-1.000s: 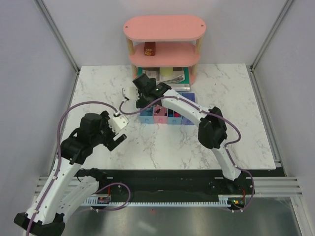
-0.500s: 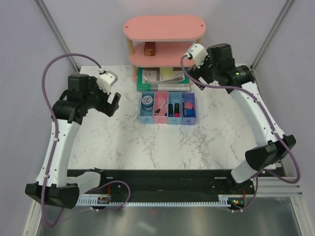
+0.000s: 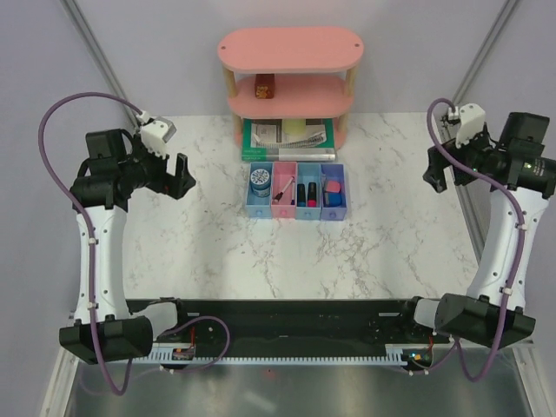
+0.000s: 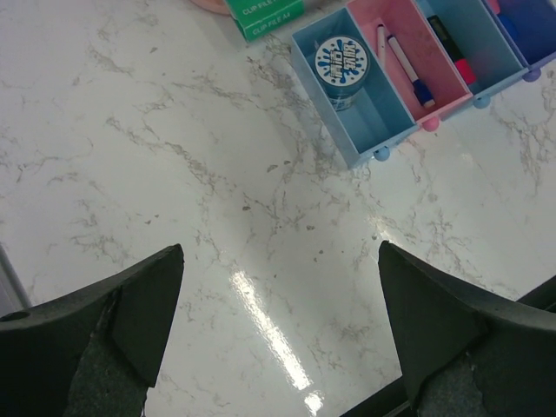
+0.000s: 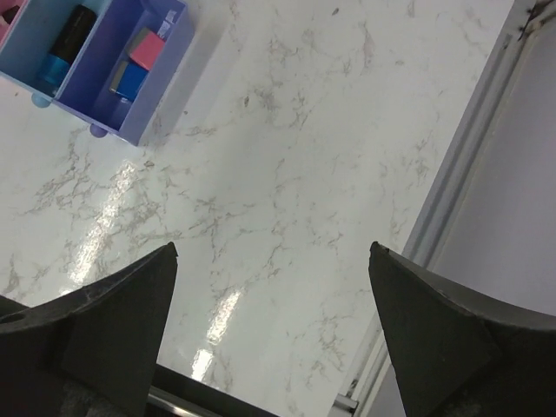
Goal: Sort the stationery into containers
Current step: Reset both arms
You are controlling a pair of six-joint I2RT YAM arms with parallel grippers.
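The four joined trays (image 3: 295, 214) stand mid-table in front of the shelf. The blue tub with a patterned lid lies in the left light blue tray (image 4: 354, 149). Two thin pens (image 4: 401, 59) lie in the pink tray. The highlighters (image 3: 305, 192) lie in the third tray, and the black-and-blue one (image 5: 68, 36) shows in the right wrist view. The pink eraser (image 5: 148, 48) lies in the purple tray (image 5: 155, 97) with a small blue piece. My left gripper (image 3: 180, 175) (image 4: 280, 254) is open and empty, high at the far left. My right gripper (image 3: 434, 169) (image 5: 272, 249) is open and empty, high at the far right.
A pink oval shelf (image 3: 290, 50) stands at the back with a brown box (image 3: 263, 86) on its middle level and green books (image 3: 287, 135) under it. Metal frame posts and grey walls (image 5: 469, 191) border the marble table on both sides.
Both arms have swung outward and up from the trays. The left gripper went further left, the right gripper from the back middle to the far right edge. Both stay open.
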